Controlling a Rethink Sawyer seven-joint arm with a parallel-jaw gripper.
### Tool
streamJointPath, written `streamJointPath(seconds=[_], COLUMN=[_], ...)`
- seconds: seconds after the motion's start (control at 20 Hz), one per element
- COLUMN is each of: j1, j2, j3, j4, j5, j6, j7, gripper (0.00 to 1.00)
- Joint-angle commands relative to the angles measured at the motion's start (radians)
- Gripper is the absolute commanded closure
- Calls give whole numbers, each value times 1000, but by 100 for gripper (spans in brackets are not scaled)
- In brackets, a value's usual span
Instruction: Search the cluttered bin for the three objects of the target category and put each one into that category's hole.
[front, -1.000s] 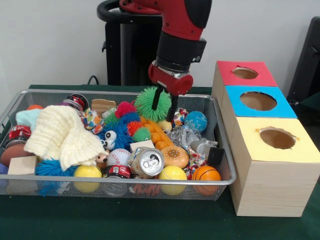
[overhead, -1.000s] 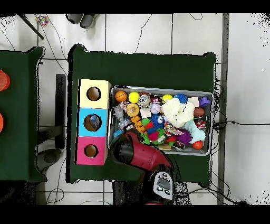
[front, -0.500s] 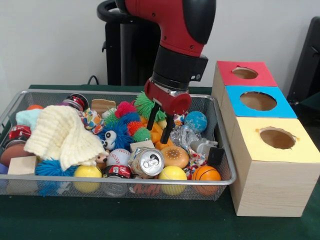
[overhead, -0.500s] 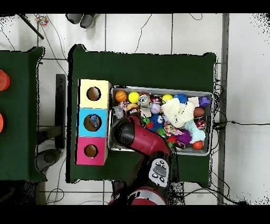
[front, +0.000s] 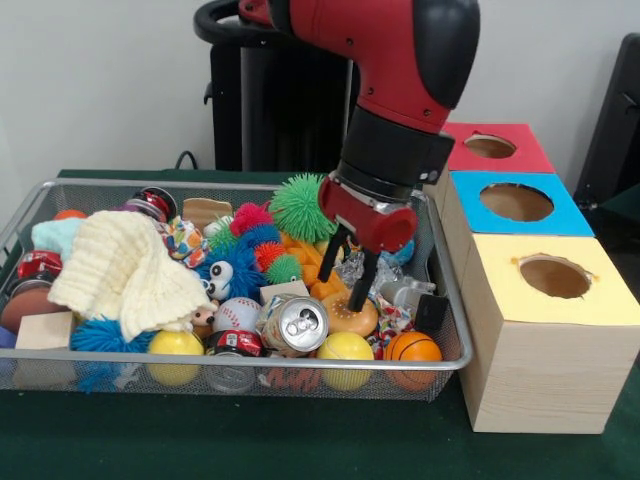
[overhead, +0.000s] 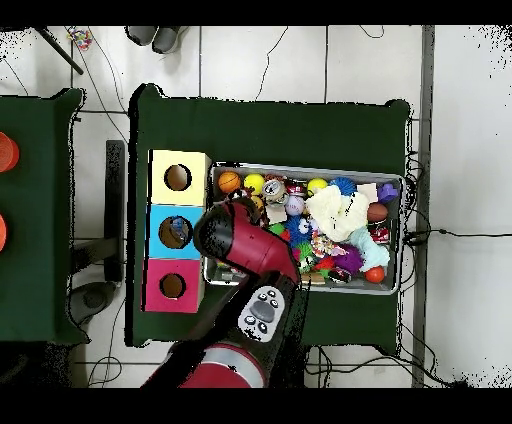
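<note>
The wire mesh bin (front: 250, 361) is full of toys; it also shows in the overhead view (overhead: 305, 167). My gripper (front: 342, 290) hangs low over the right part of the bin, its fingers apart and nothing between them. One crinkly clear plastic bottle (front: 350, 266) lies right at the fingers, partly hidden behind them. I cannot make out other clear bottles. The red-topped box hole (front: 490, 146) is at the far right, behind the arm's elbow; in the overhead view the hole (overhead: 172, 286) is left of the bin. There the arm (overhead: 237, 238) hides the gripper.
A silver can (front: 296, 323), an orange burger toy (front: 345, 318), yellow balls and a small basketball (front: 412, 347) lie near the front rim. A cream knitted cloth (front: 120, 265) covers the left. The blue-topped hole (front: 516, 201) and the yellow-topped hole (front: 555, 276) stand to the right.
The arm has swung toward the boxes' side of the bin; the gripper went from beside the green spiky ball to the clear bottle, still open.
</note>
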Motion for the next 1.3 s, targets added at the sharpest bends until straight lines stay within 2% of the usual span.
streamJointPath(seconds=[0.05, 0.25, 0.4, 0.65, 0.75, 0.9, 1.15, 1.3], j1=[14, 7, -31, -177, -216, -226, -176, -157], j2=[44, 30, 1, -69, -79, -61, -15, -14], j3=[-2, 5, 55, 208, 228, 208, 146, 144], j4=[-69, -37, 19, 166, 203, 221, 220, 232], j5=[107, 113, 92, -33, -72, -86, -30, -12], j6=[107, 86, 18, -164, -197, -218, -224, -238], j7=[244, 224, 200, 175, 173, 183, 202, 208], gripper=[0, 0, 0, 0, 0, 0, 0, 0])
